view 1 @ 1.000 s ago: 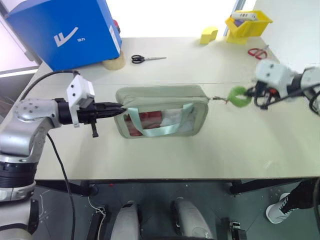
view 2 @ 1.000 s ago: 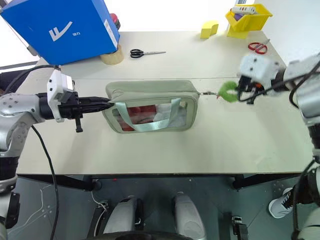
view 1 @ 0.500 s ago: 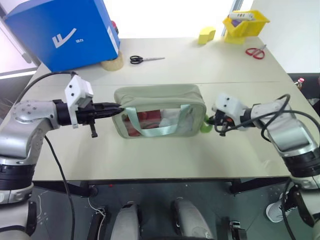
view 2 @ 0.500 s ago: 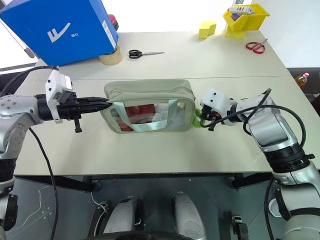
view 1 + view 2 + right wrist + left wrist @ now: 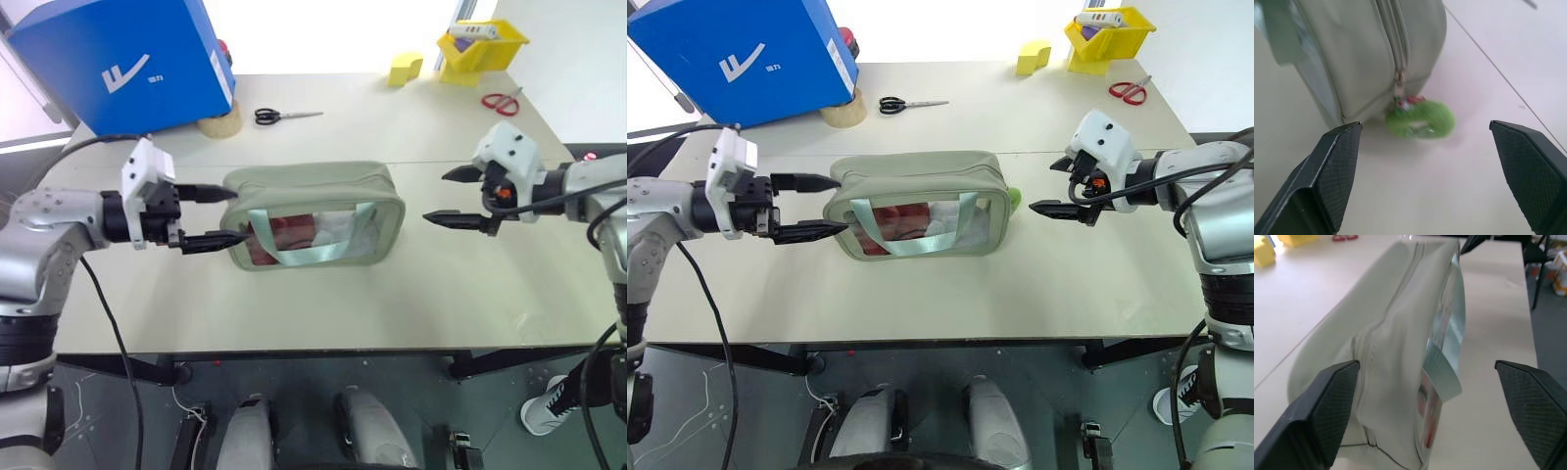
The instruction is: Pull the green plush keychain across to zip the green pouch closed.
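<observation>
head pair looking down and forward from above the table's [image 5: 323,127] near edge, both eyes taking in the whole top out to its far corners. left wrist camera sits low and close at one end of the green pouch [image 5: 1396,357], sighting along its length; right wrist camera sits close at the opposite end, looking back at that same pouch.

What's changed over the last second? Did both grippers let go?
Yes. The right gripper released the green plush keychain, which now lies against the end of the green pouch, and backed off open. The left gripper opened off the pouch's other end. The pouch stays put, zipped.
</observation>
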